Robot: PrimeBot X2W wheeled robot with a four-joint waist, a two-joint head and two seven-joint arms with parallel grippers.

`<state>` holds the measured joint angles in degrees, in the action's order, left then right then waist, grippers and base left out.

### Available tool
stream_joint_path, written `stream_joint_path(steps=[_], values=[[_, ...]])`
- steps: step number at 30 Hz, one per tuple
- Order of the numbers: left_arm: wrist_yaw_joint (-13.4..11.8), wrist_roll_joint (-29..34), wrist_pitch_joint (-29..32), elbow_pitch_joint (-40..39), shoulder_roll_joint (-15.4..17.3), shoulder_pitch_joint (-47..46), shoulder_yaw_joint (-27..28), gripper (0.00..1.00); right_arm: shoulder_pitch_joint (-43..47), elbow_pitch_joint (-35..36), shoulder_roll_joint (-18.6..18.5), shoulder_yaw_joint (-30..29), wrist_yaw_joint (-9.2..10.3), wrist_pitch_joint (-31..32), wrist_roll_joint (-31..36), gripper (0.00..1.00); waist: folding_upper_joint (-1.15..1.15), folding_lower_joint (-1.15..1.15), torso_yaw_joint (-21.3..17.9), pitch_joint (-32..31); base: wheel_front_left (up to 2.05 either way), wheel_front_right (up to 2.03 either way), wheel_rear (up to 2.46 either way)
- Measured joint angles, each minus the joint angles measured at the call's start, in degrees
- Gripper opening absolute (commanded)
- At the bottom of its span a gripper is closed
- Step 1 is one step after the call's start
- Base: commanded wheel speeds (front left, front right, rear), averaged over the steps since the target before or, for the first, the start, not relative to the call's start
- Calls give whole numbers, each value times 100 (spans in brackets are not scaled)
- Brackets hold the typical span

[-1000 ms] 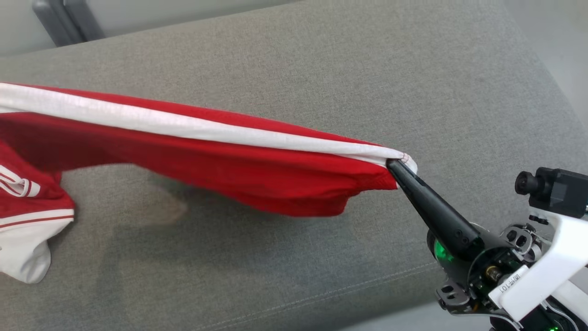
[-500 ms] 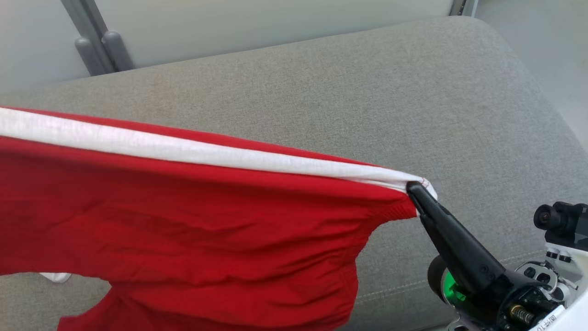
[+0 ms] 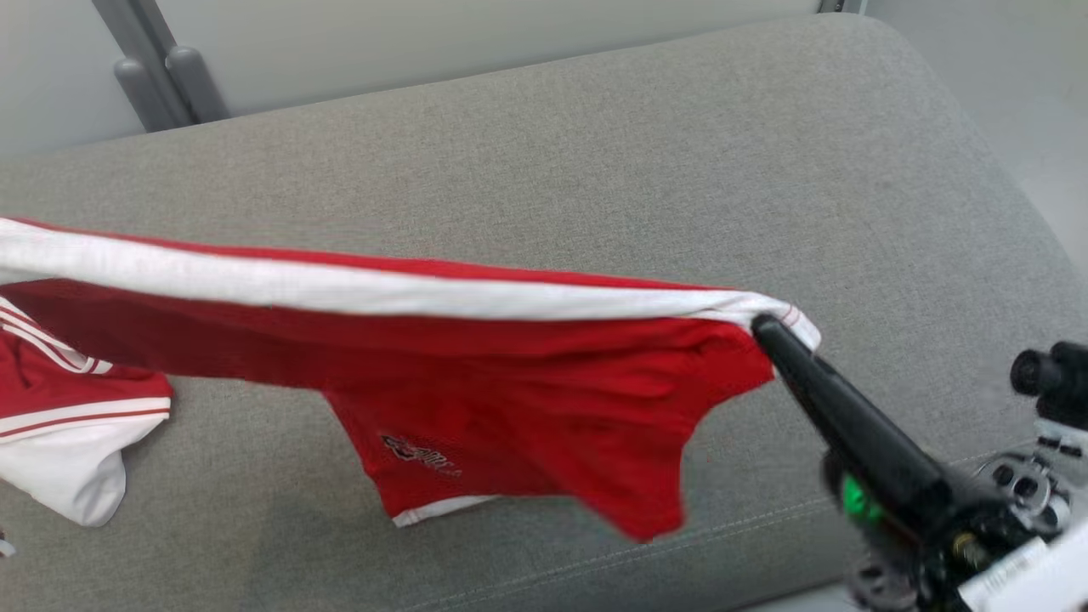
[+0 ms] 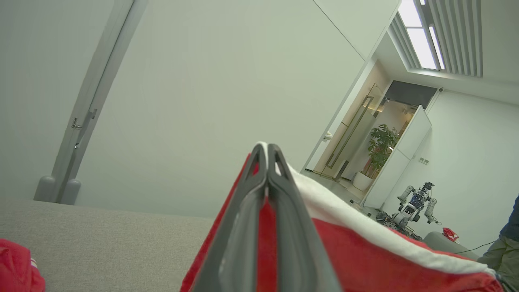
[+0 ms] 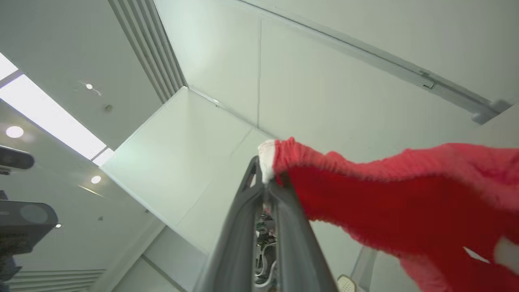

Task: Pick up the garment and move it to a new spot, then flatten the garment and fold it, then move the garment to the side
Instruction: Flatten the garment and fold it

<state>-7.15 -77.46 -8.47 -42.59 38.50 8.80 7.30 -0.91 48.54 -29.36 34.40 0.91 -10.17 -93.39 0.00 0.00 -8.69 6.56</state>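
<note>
Fingers (image 3: 824, 395) of the right gripper (image 3: 765, 326) are pressed together on the white-banded corner of the red garment (image 3: 527, 382), the cloth wrapped over their tips above the grey cushion (image 3: 595, 153), toward its right edge. Seen from the right wrist, that corner bunches just beyond the tips and red cloth trails off to one side. The left gripper (image 4: 267, 148), in its own wrist view, is likewise clamped on the garment, with red cloth between the fingers and the white band running away from the tips. From the right-hand pinch the band stretches taut in the air across the cushion to its left side, and the red body hangs below it over the front part. A red part with white stripes rests on the cushion at its left side. A small dark mark (image 3: 421, 453) is stitched on the hanging cloth, too small to read; a white label (image 3: 1007, 568) on the right wrist is blurred
</note>
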Motion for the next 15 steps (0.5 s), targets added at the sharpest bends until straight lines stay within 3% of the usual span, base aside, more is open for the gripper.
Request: stream_joint_path(steps=[2,5,6,8,9,10,12,13,14,15], values=[[0,0,-8,1,-5,-1,27,0,-88,-449,-482,-226,278,-20,487,0,1,0,-7,22,0,0,0],[0,8,8,4,-49,-16,58,0,-97,18,-3,-37,13,-31,-36,0,0,0,38,45,0,0,0],[-1,8,-11,15,-98,-4,158,0,-167,-24,-47,-44,70,23,141,0,0,0,42,55,0,0,0],[0,-1,-10,-5,-162,-3,182,0,-293,-522,-485,-293,424,31,697,0,0,0,19,63,0,0,0],[2,-2,4,-42,-165,-6,141,0,-288,-636,-578,-341,453,-1,738,0,1,0,17,64,0,0,0],[2,-2,20,-51,-165,-30,85,0,-266,-482,-485,-264,343,-14,568,0,1,0,27,65,0,0,0],[0,0,19,-29,-176,-15,143,0,-281,180,134,158,-92,74,-101,0,0,0,69,64,0,0,0],[0,-1,19,-26,-186,-14,192,0,-300,341,354,302,-153,140,-274,0,0,0,74,66,0,0,0],[0,-2,19,-36,-187,-14,198,0,-336,180,279,167,9,127,-70,0,0,0,70,67,0,0,0],[0,-2,23,-46,-205,-13,197,0,-367,-274,-111,-111,342,103,438,0,0,0,66,67,0,0,0]])
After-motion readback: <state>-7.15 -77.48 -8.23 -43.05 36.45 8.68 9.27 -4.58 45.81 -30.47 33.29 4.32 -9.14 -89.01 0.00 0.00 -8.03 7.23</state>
